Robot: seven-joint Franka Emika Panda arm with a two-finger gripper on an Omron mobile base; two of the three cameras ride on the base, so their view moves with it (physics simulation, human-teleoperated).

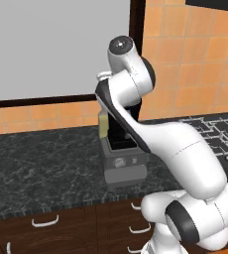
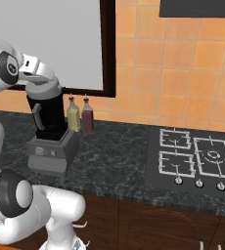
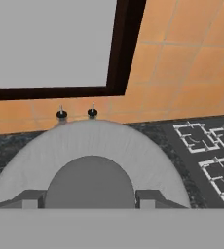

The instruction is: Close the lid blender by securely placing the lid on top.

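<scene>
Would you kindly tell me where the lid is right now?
The lid sits atop the blender jar at the counter's left in the right base view, under the hand, left of two bottles.

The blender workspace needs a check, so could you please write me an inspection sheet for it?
Surface: dark marbled counter, with drawers below.
Job's things: blender, grey base with a black jar, stands on the counter; the light-grey lid sits at the jar's top, seating cannot be confirmed.
Clutter: a pale yellow bottle and a dark red bottle stand behind the blender.
Grippers: gripper is over the lid, one finger on each side of the knob; contact cannot be judged.
Cables: nothing seen.
Surroundings: orange tiled wall, dark-framed window, gas hob to the right.
</scene>
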